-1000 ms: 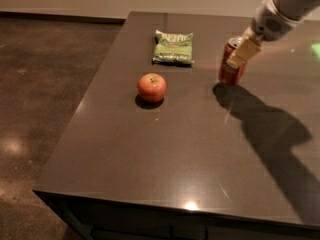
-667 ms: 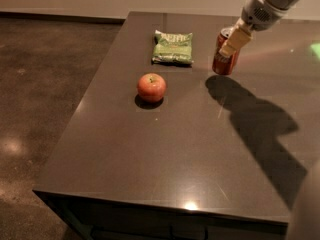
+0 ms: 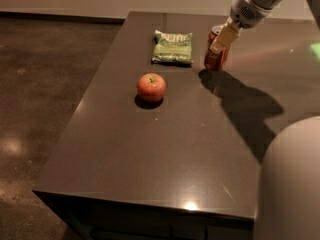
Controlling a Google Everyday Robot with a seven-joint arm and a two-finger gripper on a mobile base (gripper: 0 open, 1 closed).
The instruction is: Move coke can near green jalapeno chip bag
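Note:
The red coke can (image 3: pixel 214 60) is held upright just above the back of the dark table, just right of the green jalapeno chip bag (image 3: pixel 173 47), with a small gap between them. My gripper (image 3: pixel 219 46) comes down from the upper right and is shut on the can; one pale finger (image 3: pixel 223 37) lies across the can's front and hides part of it. The chip bag lies flat.
A red-orange apple (image 3: pixel 151 86) sits in front of the bag, toward the table's left side. The dark table (image 3: pixel 165 154) has its left edge and its front edge close by. The robot's pale body (image 3: pixel 290 184) fills the lower right corner.
My gripper has carried the coke can leftward and slightly back across the table, so it now hangs close beside the chip bag. The apple and bag have not moved.

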